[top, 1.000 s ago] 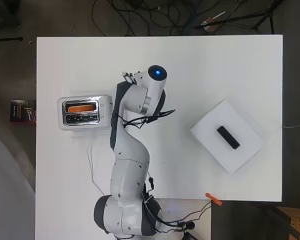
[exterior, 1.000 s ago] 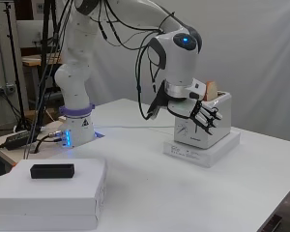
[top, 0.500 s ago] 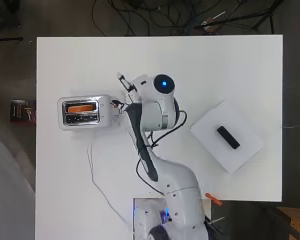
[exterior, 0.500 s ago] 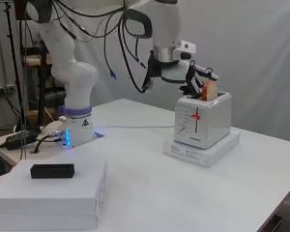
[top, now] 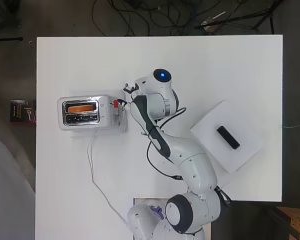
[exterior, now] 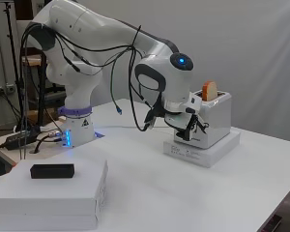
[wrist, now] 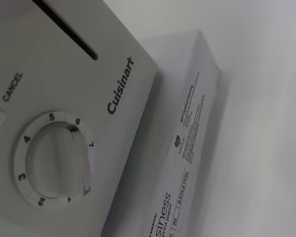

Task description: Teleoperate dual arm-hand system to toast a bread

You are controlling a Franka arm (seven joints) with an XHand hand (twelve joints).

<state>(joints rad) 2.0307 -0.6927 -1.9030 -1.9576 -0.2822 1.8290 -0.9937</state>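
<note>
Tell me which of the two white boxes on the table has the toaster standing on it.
The flat white box by the hand carries the toaster. The other white box holds only a small black object.

White box: lying on the white table.
Black block: resting on top of the box.
Cables: lying on the floor beyond the table.
</note>
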